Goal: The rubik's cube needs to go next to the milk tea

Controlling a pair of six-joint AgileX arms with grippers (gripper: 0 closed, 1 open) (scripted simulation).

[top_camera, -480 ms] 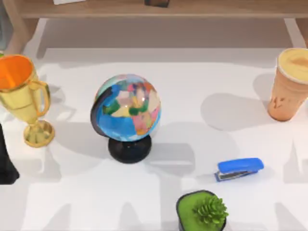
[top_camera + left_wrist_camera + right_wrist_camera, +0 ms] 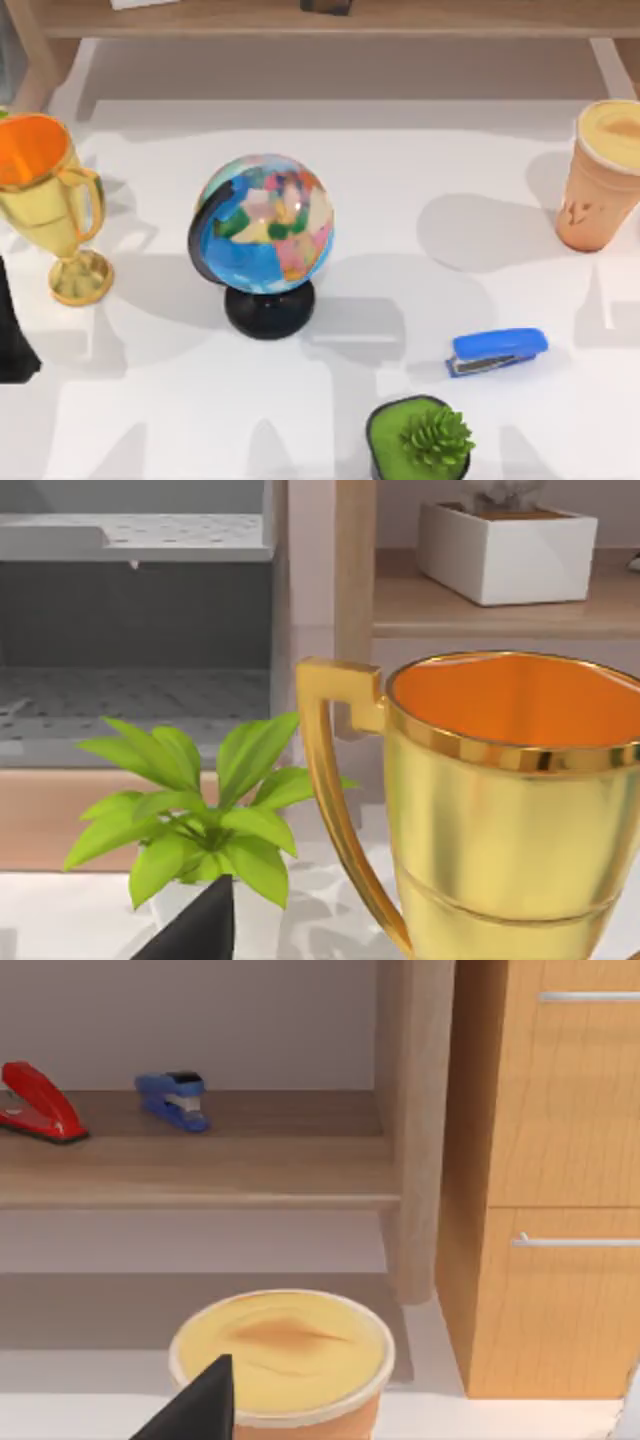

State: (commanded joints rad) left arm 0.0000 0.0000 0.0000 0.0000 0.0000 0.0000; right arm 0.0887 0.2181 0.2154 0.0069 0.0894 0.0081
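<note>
Nothing on the surface (image 2: 400,180) has moved in the past half second: milk tea (image 2: 603,180) unaccompanied, no cube placed, both hands empty

Three staplers (image 2: 497,350), two plants (image 2: 420,440).

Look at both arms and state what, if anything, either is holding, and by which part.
Neither arm is holding anything: no hold on anything appears. The milk tea and trophy stand free on the table.
</note>
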